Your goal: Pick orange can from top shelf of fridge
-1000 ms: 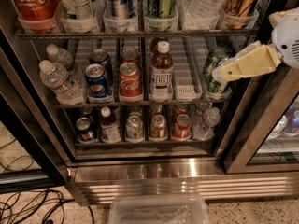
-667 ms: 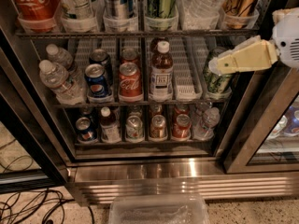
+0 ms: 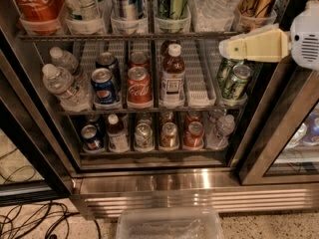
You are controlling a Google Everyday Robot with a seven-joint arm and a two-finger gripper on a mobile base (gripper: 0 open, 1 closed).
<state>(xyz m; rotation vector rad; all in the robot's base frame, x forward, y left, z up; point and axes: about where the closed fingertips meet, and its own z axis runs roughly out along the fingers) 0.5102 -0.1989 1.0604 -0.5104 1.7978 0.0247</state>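
Claw (image 3: 225, 48): cream-yellow plastic in a long wedge shape, with flat faces and hard straight edges. It is broader at the back and narrows toward the tip. The tip section is paler, almost white, with a rounded end.

Behind the claw is a white rounded housing (image 3: 305, 40). It is matte, with a patch of small dark vent slots on its face, and is partly cut off at the right.

Position: the claw is at the right end of the top bench (image 3: 124, 36), just below its front rail.
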